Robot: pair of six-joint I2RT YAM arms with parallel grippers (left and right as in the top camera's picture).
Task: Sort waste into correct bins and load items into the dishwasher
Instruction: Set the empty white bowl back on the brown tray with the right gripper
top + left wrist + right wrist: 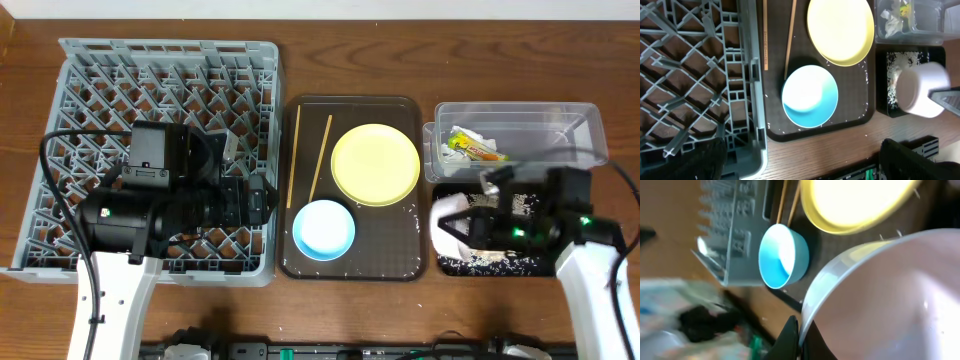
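From above, the left gripper point(262, 198) hangs over the big grey lattice dish rack point(100, 70), on the side nearest the dark brown serving tray point(400, 268), jaws spread wide and empty. On that tray lie two thin wooden chopsticks point(296, 150), a round yellow plate point(375, 164) and a light blue bowl point(324, 228). The right gripper point(487, 224) holds a white bowl point(447, 215) tipped over the shallow black tray point(450, 268), strewn with whitish rice-like grains point(495, 262). The clear plastic tub point(570, 115) behind it holds a green-and-yellow wrapper point(472, 147). The left wrist view shows the blue bowl and plate just beside the rack wall. The right wrist view shows the jaws pinched tight on the white bowl's rim.
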